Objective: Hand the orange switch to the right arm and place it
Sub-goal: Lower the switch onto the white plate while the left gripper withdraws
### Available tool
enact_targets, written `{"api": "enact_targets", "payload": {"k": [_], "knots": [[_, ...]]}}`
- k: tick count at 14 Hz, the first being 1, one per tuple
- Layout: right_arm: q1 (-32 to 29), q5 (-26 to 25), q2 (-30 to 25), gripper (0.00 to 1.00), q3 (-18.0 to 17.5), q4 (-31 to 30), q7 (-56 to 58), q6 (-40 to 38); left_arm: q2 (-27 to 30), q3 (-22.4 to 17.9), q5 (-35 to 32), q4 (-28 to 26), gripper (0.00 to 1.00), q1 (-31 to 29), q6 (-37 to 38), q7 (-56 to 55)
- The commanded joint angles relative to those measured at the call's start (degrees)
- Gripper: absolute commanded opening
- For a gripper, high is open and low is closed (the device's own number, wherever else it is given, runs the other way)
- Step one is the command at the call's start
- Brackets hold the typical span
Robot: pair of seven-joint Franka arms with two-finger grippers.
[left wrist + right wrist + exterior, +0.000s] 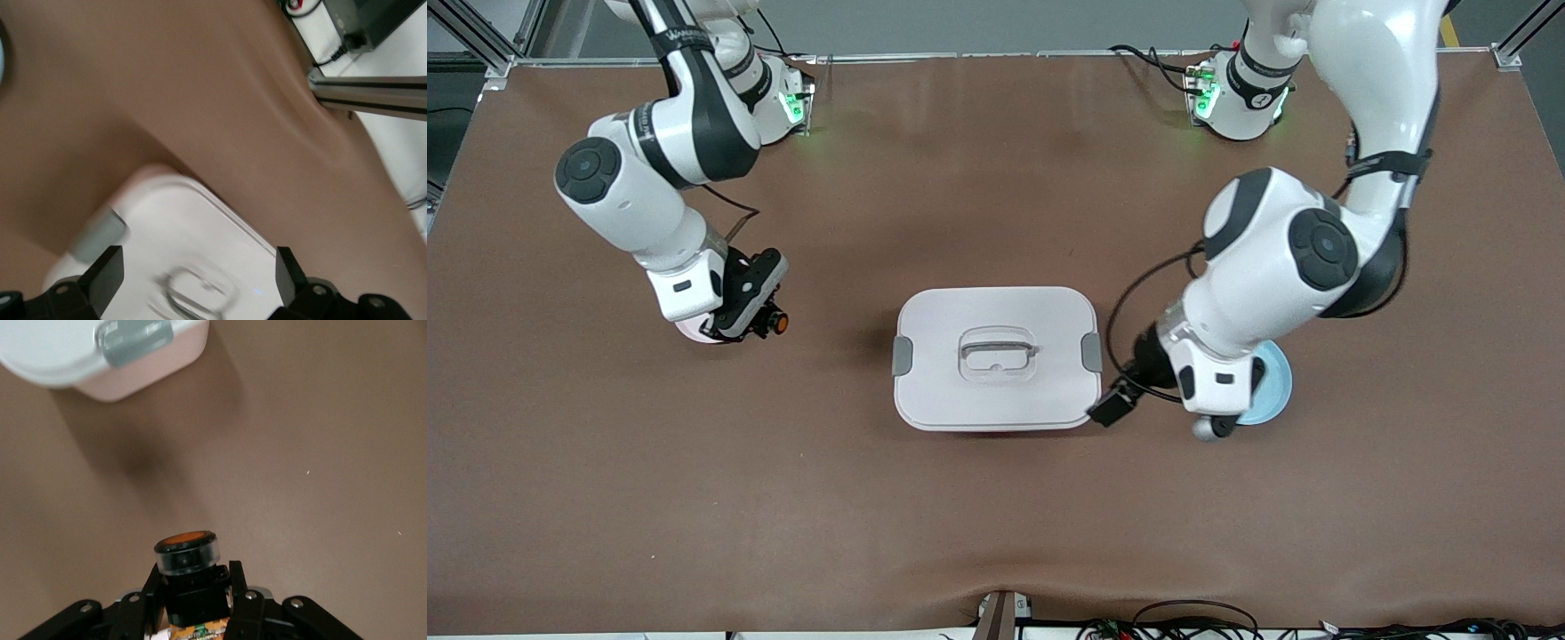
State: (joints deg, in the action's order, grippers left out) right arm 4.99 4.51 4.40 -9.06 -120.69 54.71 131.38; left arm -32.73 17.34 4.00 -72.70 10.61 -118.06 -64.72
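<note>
The orange switch (776,323) is a small black cylinder with an orange cap. My right gripper (761,322) is shut on its black body and holds it well above the table, beside a small pink plate (691,334) at the right arm's end. In the right wrist view the switch (186,551) stands out between the fingers (238,587), cap outward. My left gripper (1129,400) is open and empty, held high between the white box and a blue plate. The left wrist view shows its fingers (107,275) wide apart, pointing at the box lid.
A white lidded box (996,356) with grey latches and a recessed handle sits mid-table; it also shows in the left wrist view (200,233) and the right wrist view (100,360). A light blue plate (1276,378) lies partly under the left arm's wrist.
</note>
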Motion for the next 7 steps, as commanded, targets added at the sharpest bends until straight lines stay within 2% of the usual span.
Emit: {"api": "enact_targets", "payload": {"k": [1,4,6,7], "knots": [[-3.93,-1.7,0.7,0.0,-0.88,-2.09,9.67,-0.17,1.26,0.15,-4.17,-0.69,1.0,-4.53,5.2,13.08],[-7.45,-1.7,0.61,0.0,-0.88,-6.3,17.25,1.58,1.79,-0.12,-9.25,-0.69,1.0,-8.14,8.28,26.02],[-10.17,-1.7,0.53,0.0,-0.96,-10.25,20.77,4.91,4.86,0.06,-13.92,-0.95,1.0,-10.07,9.52,30.16],[-11.05,-1.7,0.44,0.0,-0.96,-12.27,21.92,7.11,5.65,0.23,-14.2,-1.04,1.0,-12.09,10.74,32.27]]}}
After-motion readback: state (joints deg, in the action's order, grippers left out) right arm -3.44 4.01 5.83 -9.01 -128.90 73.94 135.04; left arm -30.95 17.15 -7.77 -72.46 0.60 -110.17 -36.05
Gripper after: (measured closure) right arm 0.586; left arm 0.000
